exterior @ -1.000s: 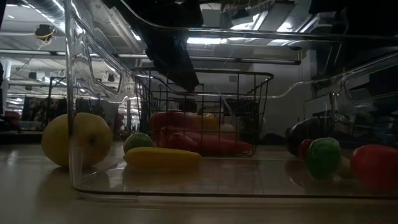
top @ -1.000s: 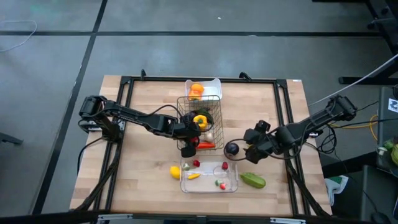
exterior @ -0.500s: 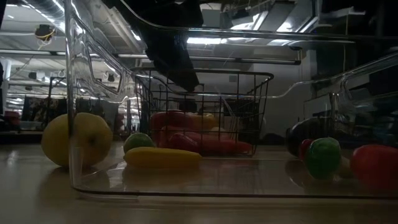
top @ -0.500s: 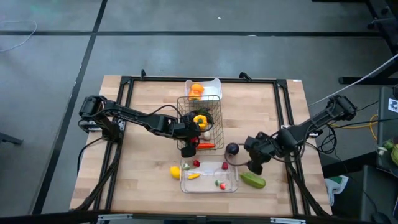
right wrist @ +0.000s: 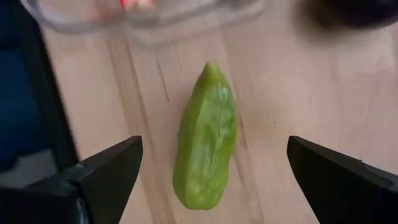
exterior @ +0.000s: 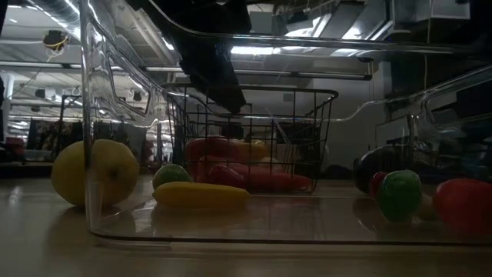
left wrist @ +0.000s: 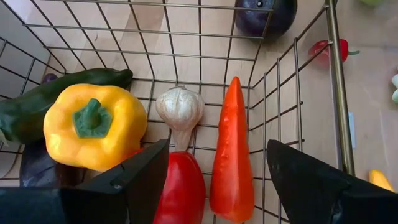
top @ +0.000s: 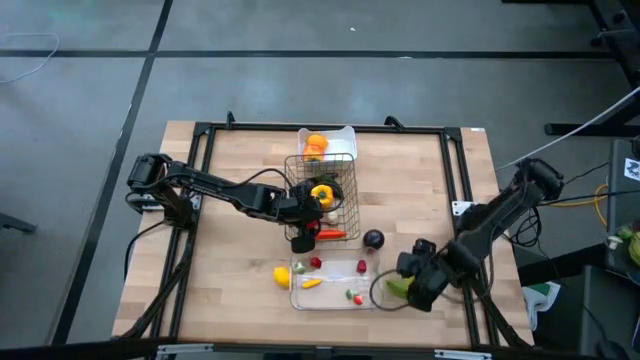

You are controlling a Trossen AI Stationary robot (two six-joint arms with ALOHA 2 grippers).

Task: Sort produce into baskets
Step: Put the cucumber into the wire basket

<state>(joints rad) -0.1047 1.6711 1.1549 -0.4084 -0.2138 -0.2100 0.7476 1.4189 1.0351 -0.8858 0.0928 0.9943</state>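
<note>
One camera hangs high and looks straight down on the whole tabletop point(top: 240, 270). One sits low on the tabletop, very close to the clear tray point(exterior: 254, 223), looking through it at the wire basket point(exterior: 250, 138). The left wrist camera peers down into that same basket, close up. The right wrist camera looks closely down at a green cucumber point(right wrist: 206, 143) by the clear tray.

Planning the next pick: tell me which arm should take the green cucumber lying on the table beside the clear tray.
Right. The right gripper hangs open directly over the green cucumber, which lies between its fingers in the right wrist view. The left gripper is open over the wire basket, across the clear tray from it.
</note>
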